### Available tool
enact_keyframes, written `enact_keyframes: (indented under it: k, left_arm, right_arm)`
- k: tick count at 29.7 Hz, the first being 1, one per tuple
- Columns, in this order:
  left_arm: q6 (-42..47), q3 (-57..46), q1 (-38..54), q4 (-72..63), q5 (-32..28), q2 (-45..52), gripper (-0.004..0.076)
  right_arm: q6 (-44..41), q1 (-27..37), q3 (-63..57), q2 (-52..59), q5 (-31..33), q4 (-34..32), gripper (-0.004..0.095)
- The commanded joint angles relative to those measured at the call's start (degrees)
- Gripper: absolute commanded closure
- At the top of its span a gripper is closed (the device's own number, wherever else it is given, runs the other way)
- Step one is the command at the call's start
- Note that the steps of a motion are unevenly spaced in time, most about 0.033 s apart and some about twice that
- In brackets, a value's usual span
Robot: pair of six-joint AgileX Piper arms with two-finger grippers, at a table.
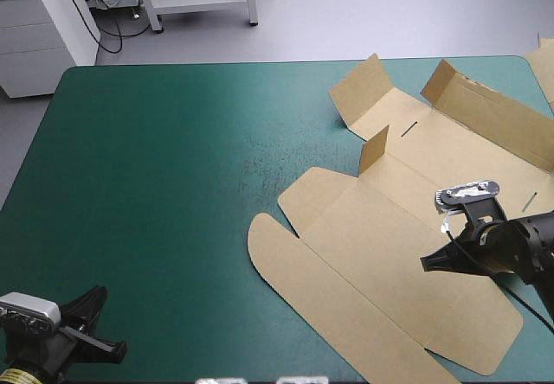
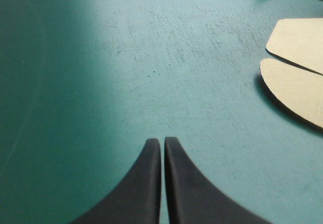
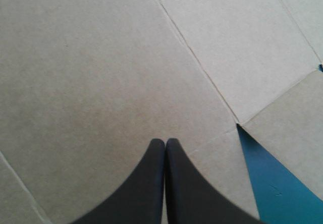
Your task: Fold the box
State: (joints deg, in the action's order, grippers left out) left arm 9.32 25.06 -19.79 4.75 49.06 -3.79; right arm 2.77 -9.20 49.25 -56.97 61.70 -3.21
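The brown box [image 1: 381, 254] lies as a mostly flat cut sheet on the right half of the teal-green table, with a few small flaps standing up at its far end [image 1: 450, 81]. My right gripper [image 1: 426, 264] hovers over the sheet's middle panel, shut with nothing in it; in its wrist view the black fingertips [image 3: 165, 142] meet over bare brown board [image 3: 101, 72] beside a crease. My left gripper [image 1: 111, 332] sits at the table's near left corner, shut and empty, over bare cover [image 2: 162, 141]. The box's rounded flaps [image 2: 298, 90] show well ahead of it, off to one side.
The teal-green cover [image 1: 173, 185] is bare across the left and middle. A further piece of brown board [image 1: 544, 64] stands at the table's far right corner. A white cabinet [image 1: 43, 25] stands beyond the far left corner.
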Motion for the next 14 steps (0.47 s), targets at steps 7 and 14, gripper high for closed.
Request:
enact_keyframes:
  k: [7,14]
  left_arm:
    - [0.1,1.1,0.1,-0.1,-4.2,-1.0,0.0717]
    - [0.1,1.1,0.1,-0.1,-4.2,-1.0,0.0717]
  right_arm:
    - [-0.4,0.0,1.9,-6.9,0.5,-5.8,0.0926]
    - [-1.0,0.0,2.0,-7.6,-1.1,-5.8,0.0926]
